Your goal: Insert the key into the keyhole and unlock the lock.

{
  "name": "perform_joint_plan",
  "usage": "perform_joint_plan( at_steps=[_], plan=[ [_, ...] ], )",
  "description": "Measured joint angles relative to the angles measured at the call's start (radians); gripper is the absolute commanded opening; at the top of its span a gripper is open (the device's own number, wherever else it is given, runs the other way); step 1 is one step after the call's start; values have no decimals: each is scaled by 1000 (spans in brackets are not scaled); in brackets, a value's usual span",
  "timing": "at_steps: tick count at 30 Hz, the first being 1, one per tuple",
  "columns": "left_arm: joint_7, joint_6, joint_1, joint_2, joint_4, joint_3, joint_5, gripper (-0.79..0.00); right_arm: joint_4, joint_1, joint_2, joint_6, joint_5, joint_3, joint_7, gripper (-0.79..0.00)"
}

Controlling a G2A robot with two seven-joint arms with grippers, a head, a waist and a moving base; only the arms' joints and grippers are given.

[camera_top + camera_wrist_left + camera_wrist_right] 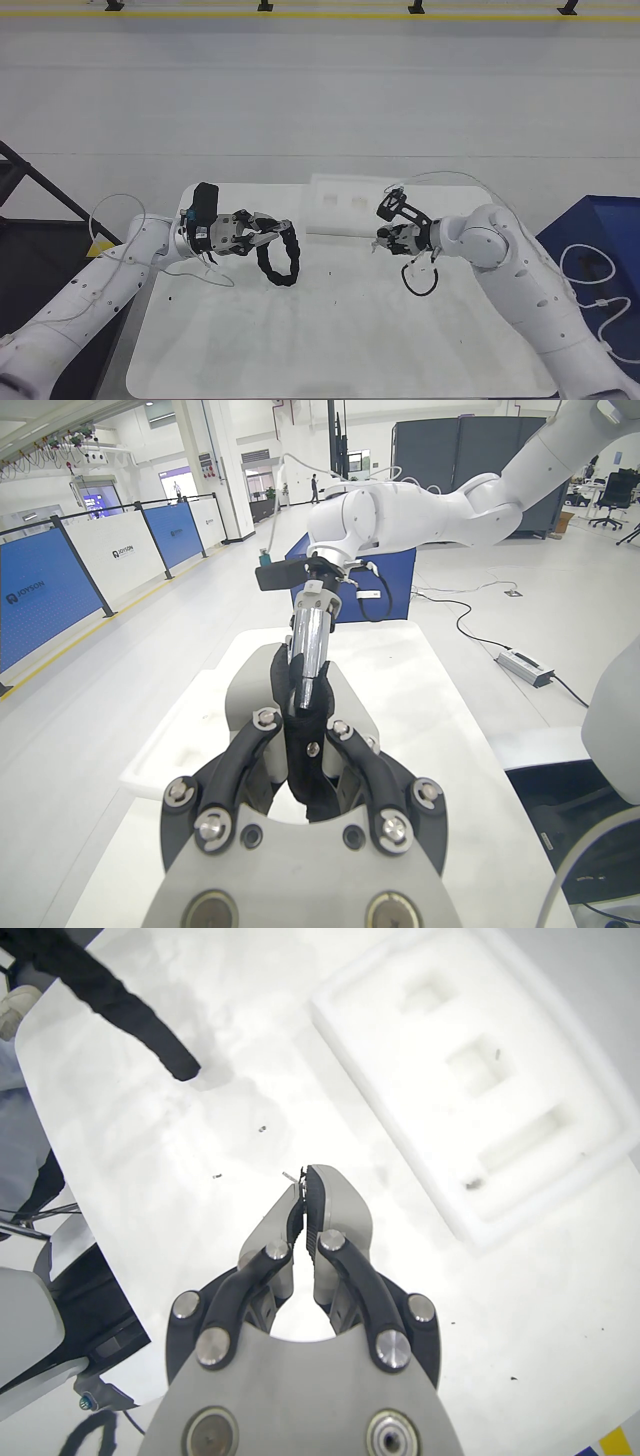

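Observation:
My left gripper [303,722] is shut on the lock [306,750], a black-sleeved cable lock with a chrome cylinder [311,640] pointing away from it toward the other arm. In the top view the lock [286,262] hangs as a black loop from the left gripper [270,233] above the table's left half. My right gripper [303,1184] is shut on the small key [289,1175], whose metal tip pokes out beside the fingertips. From above, the right gripper [381,240] is level with the lock's cylinder and clearly apart from it.
Both arms hover over a white table [330,340]. At its far edge lies a white foam tray [345,205] with rectangular recesses [480,1068]. A blue bin [600,235] stands off the table's right side. A black cable loop [420,280] hangs under the right wrist.

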Motion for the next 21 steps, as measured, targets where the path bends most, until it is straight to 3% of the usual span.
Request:
perform_joint_plan(
  at_steps=[11,21],
  plan=[
    [0,0,0,0,0,0,0,-785,306,181,-47,25,-2,-82,-83,-785],
    [0,0,0,0,0,0,0,-785,501,280,-98,42,-24,-160,-174,-785]
  ],
)
